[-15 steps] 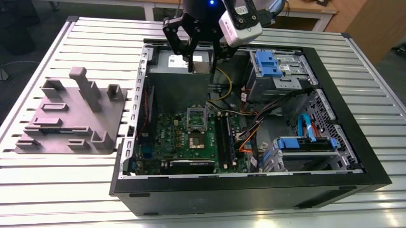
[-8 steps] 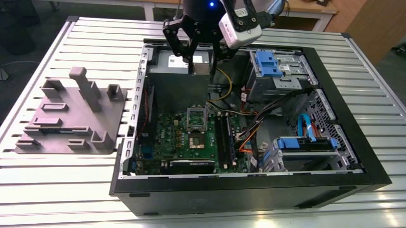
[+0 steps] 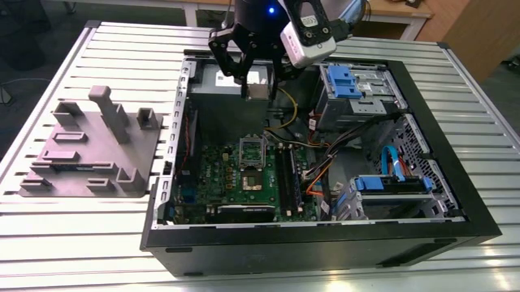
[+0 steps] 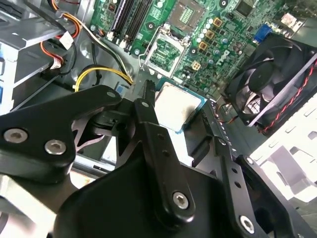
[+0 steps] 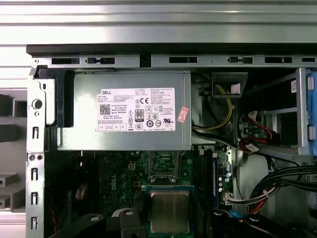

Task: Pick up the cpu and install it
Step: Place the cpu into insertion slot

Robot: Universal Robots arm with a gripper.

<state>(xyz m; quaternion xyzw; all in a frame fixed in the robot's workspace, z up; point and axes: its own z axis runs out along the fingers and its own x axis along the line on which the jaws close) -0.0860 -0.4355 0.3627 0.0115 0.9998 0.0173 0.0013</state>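
Note:
My gripper (image 3: pixel 258 84) hangs above the far end of the open computer case (image 3: pixel 455 201), over the power supply. It is shut on the cpu (image 3: pixel 257 92), a small flat square chip with a silver top. In both wrist views the cpu (image 4: pixel 178 105) (image 5: pixel 169 210) sits level between the black fingers (image 4: pixel 148 124), held by its edges. The green motherboard (image 3: pixel 223 182) lies below and nearer the case's front. Its open socket (image 3: pixel 252 180) has the silver bracket (image 3: pixel 250 149) standing upright at its far side. The cpu is well above the board and apart from the socket.
A big grey labelled power-supply box (image 5: pixel 129 116) lies under the gripper. A black fan (image 4: pixel 270 82) sits by the board. Blue drive bays (image 3: pixel 349 82) and bundled cables (image 3: pixel 325 164) fill the exterior view's right of the case. A grey parts fixture (image 3: pixel 89 152) stands outside on the slatted table.

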